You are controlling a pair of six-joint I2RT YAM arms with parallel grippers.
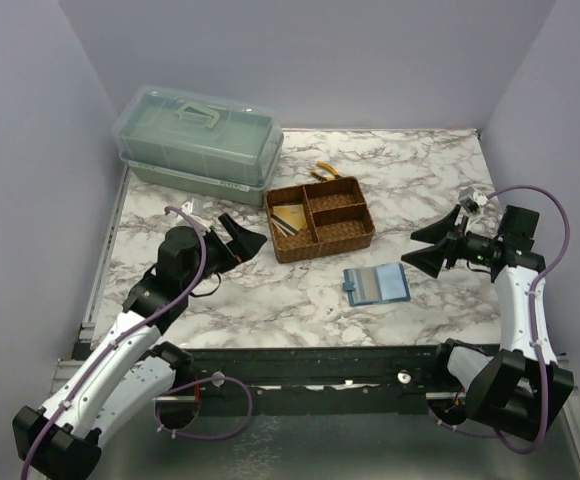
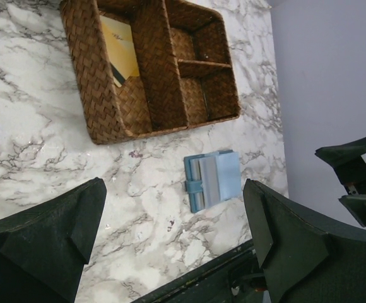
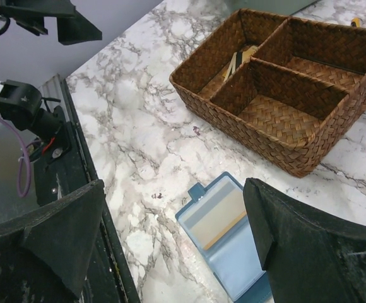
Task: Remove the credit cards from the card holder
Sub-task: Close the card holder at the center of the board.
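The card holder (image 1: 376,285) lies open and flat on the marble table, a teal-blue wallet (image 2: 213,180) in front of the woven tray. A pale credit card (image 3: 219,211) with an orange edge shows in its clear sleeve (image 3: 233,259). Yellowish credit cards (image 1: 290,217) lie in the tray's long left compartment (image 2: 121,50), standing on edge in the right wrist view (image 3: 238,61). My left gripper (image 1: 245,240) hovers open left of the tray (image 2: 173,221), holding nothing. My right gripper (image 1: 415,250) hangs open just right of the wallet (image 3: 173,214), also holding nothing.
The brown woven three-compartment tray (image 1: 325,247) stands mid-table (image 2: 101,101) (image 3: 259,142). A green lidded toolbox (image 1: 198,140) sits at the back left. Yellow-handled pliers (image 1: 325,172) lie behind the tray. Walls close in on both sides and behind.
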